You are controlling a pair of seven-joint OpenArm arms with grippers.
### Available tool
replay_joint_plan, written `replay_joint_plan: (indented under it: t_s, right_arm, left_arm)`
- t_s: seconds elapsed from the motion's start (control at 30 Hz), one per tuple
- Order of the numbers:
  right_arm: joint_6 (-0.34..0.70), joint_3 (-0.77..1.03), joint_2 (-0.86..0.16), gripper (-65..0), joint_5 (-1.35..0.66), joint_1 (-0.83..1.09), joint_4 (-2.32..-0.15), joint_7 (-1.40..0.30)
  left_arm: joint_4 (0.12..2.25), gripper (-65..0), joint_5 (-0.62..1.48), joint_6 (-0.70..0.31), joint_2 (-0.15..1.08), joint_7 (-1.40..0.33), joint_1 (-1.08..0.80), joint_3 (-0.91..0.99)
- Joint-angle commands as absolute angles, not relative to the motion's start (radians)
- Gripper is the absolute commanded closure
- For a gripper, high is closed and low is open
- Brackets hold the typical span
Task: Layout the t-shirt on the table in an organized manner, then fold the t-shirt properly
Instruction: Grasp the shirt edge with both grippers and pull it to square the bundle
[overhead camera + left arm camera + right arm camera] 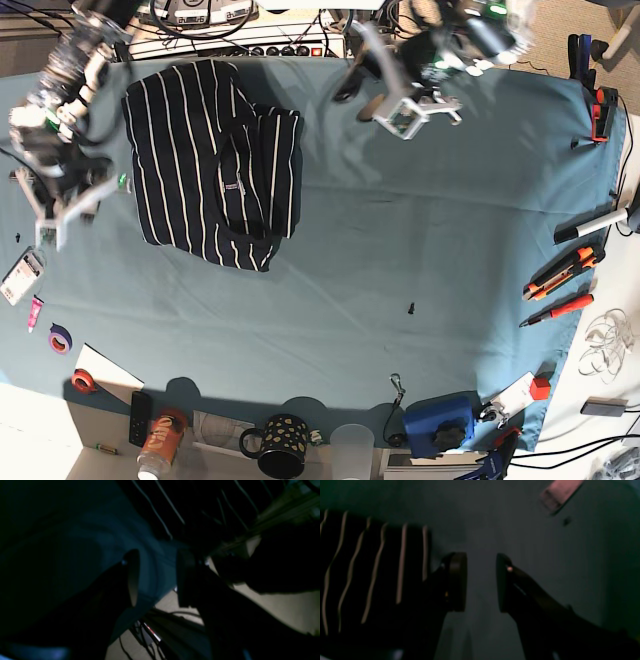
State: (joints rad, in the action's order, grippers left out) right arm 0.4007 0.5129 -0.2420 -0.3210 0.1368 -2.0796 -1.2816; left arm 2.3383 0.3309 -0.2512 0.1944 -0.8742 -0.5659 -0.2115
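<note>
The dark navy t-shirt (205, 160) with thin white stripes lies bunched and partly folded at the far left of the teal table (400, 250), its small neck label facing up. My right gripper (52, 205) hovers just left of the shirt. In the right wrist view this gripper (480, 581) is open over bare cloth, with the t-shirt (370, 567) beside its left finger. My left gripper (408, 108) is blurred, to the right of the shirt near the far edge. In the left wrist view it (157, 577) is open and empty, with the striped t-shirt (180, 505) beyond it.
A power strip (260, 45) and cables run along the far edge. Orange cutters (562, 272), a screwdriver (558, 310) and a marker (590, 226) lie at the right. A mug (275, 445), a blue box (440, 425), a can (160, 450) and tape rolls (60, 338) line the front.
</note>
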Motion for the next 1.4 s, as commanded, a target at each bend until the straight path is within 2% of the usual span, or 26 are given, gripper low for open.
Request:
replay_joint_plan:
  t_s: [0.0, 0.17, 0.3, 0.5, 0.7, 0.87, 0.97, 1.17, 1.37]
  right_arm:
    - [0.426, 0.517, -0.255, -19.8, -0.362, 0.151, -2.091, -1.283]
    - [0.453, 0.517, -0.258, -19.8, -0.419, 0.257, -2.066, -1.331]
    - [0.453, 0.517, -0.258, -19.8, -0.415, 0.299, -2.066, -1.332]
    - [0.456, 0.507, -0.257, -19.8, -0.495, 0.3, -2.066, -1.353]
    - [0.466, 0.362, -0.257, -19.8, -0.48, 0.305, -2.066, -1.34]
    - [0.383, 0.231, -0.258, -19.8, -0.397, 0.305, -2.066, -1.281]
    - [0.373, 0.202, -0.258, -19.8, -0.364, 0.305, -2.066, -1.275]
    - [0.373, 0.236, -0.258, -19.8, -0.365, 0.304, -2.07, -1.255]
    - [0.339, 0.443, -0.258, -19.8, -0.365, 0.302, -2.091, -1.197]
  left_arm:
    - [2.356, -25.0, 0.324, -0.231, 0.197, -0.865, -0.552, -0.224]
    - [2.356, -25.0, 0.388, -0.234, 0.197, -0.958, -0.495, -0.278]
    - [2.308, -25.0, 0.389, -0.29, 0.197, -0.888, -0.495, -0.34]
    - [2.2, -25.0, 0.389, -0.284, 0.196, -0.855, -0.43, -0.428]
    - [2.112, -25.0, 0.418, -0.267, 0.194, -0.861, -0.343, -0.451]
    - [2.073, -25.0, 0.491, -0.292, 0.19, -0.865, -0.33, -0.451]
    - [2.073, -25.0, 0.521, -0.316, 0.152, -0.864, -0.329, -0.451]
    - [2.058, -25.0, 0.517, -0.315, 0.074, -0.862, -0.327, -0.451]
    - [1.942, -25.0, 0.517, -0.311, 0.066, -0.858, -0.268, -0.456]
